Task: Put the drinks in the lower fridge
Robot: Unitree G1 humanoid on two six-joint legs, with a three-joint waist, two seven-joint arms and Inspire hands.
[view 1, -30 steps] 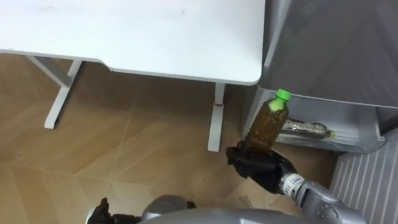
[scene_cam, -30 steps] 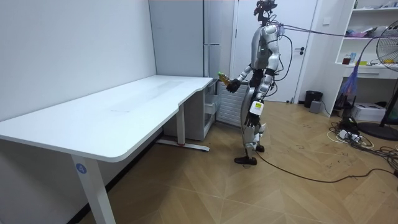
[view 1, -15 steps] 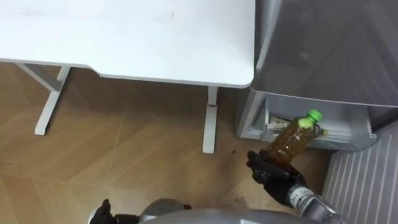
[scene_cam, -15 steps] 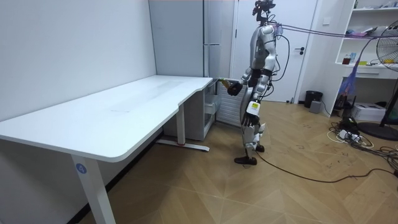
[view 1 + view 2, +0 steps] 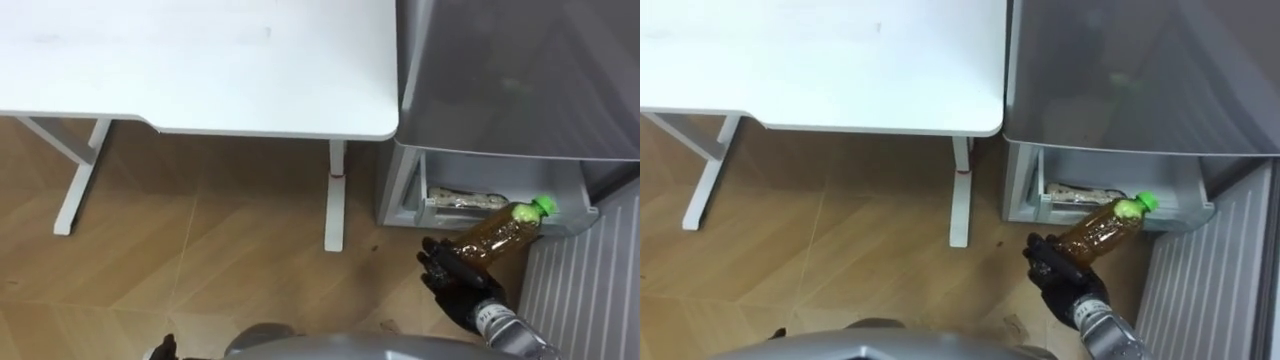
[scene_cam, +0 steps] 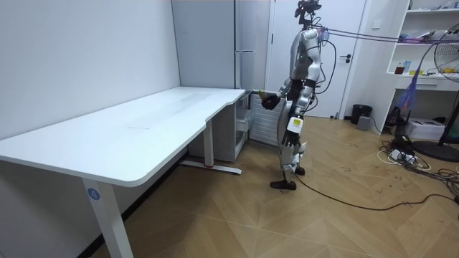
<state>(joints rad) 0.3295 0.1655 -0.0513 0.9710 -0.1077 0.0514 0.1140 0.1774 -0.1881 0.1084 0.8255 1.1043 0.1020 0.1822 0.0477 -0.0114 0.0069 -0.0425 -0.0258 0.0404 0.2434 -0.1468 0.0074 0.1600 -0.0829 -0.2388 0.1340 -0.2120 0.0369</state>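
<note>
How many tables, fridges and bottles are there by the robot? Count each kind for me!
Tables: 1, the white table
Fridges: 1, the grey fridge
Bottles: 2, the held bottle in the right hand and the lying bottle low in the fridge
Total: 4

Green-capped, seemingly amber bottle (image 5: 497, 234); white table (image 5: 200, 70)
</note>
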